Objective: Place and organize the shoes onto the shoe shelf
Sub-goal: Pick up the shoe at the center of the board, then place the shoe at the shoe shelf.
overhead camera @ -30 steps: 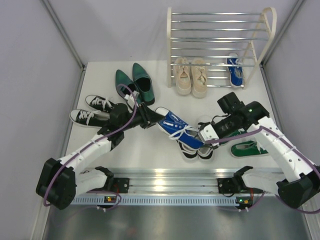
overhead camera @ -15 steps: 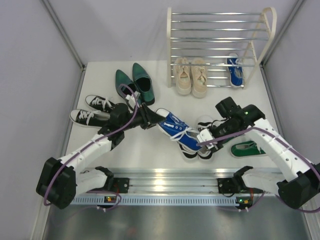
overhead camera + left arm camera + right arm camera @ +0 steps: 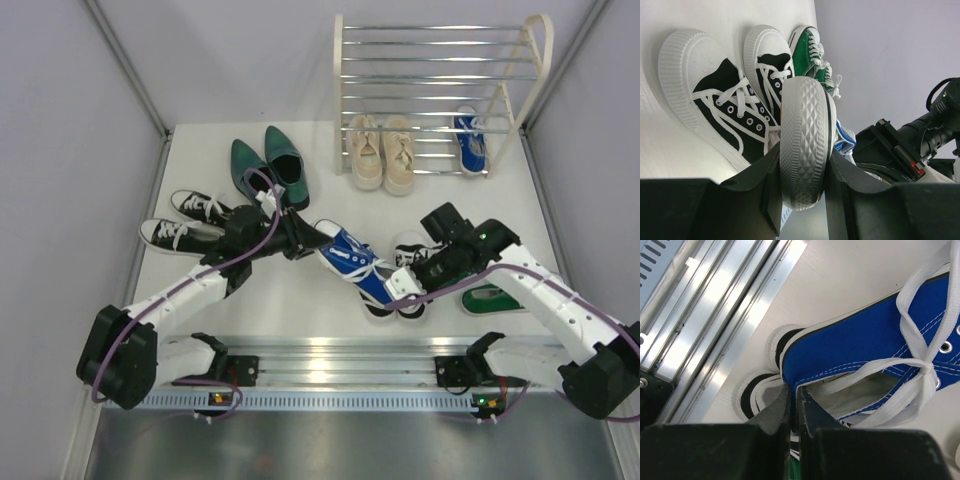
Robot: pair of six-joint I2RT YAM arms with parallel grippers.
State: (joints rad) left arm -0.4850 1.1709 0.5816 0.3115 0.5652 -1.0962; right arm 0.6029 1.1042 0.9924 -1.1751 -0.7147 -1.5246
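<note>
Tabletop: blue sneaker seemingly clamped between left gripper and right gripper.

**Operator:** Overhead only; what's down there?

**Spotter:** Your left gripper clamps the toe of a blue sneaker; your right gripper is closed at its heel; that heel end overlaps a black-and-white pair near the rail.

**Operator:** And around it?

**Spotter:** You've a green sneaker just right of that pair; dark green dress shoes and a second black-and-white pair on your left; the shoe shelf at the back; beige lace-ups and a second blue sneaker sit at its bottom tier.
</note>
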